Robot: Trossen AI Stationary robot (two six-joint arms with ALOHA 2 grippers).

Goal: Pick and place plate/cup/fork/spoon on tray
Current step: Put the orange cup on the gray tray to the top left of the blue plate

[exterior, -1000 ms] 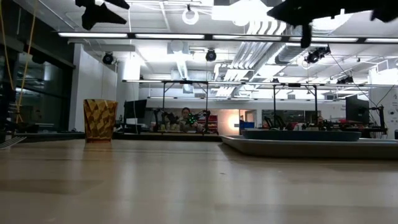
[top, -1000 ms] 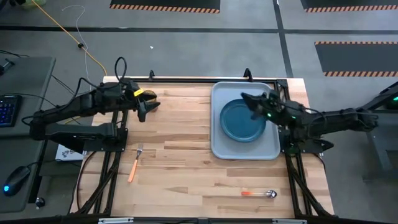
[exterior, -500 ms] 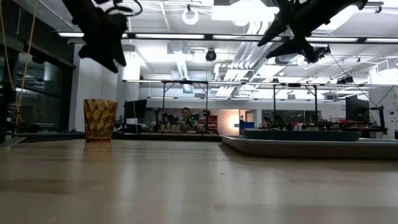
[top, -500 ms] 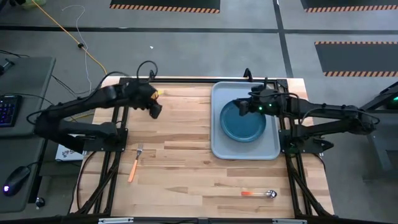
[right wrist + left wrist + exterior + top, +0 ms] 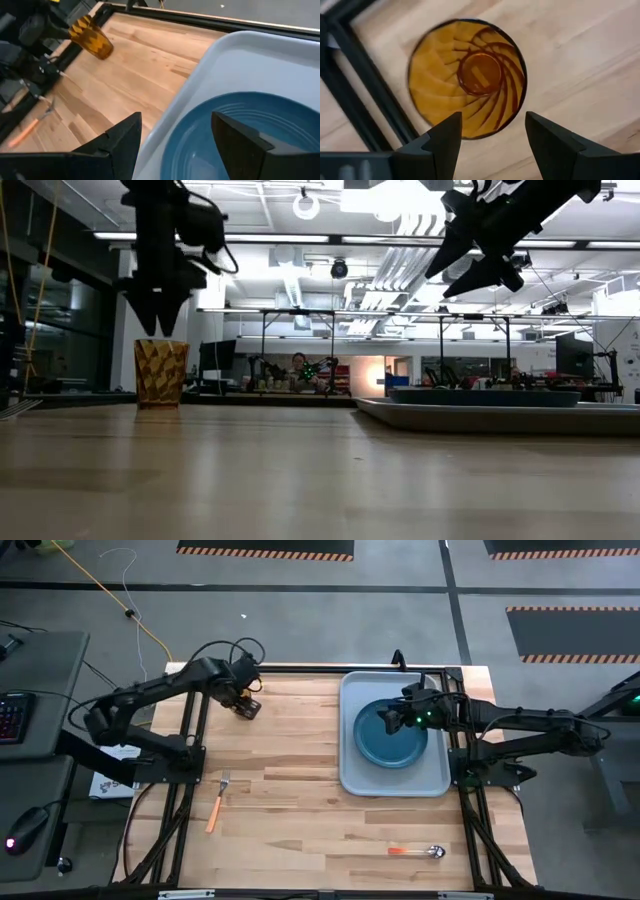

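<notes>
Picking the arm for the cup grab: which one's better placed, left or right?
Left. The left gripper hangs open directly above the small amber ribbed tumbler, which stands near the wooden table's far left corner. The right gripper is open over the round dark blue plate in the light blue-grey tray.

left: I swung my left gripper [image 5: 160, 320] toward the table's far left corner, now pointing straight down just above the cup [image 5: 161, 373], fingers spread | right: my right gripper [image 5: 388, 720] eased back over the plate [image 5: 390, 740], fingers apart
</notes>
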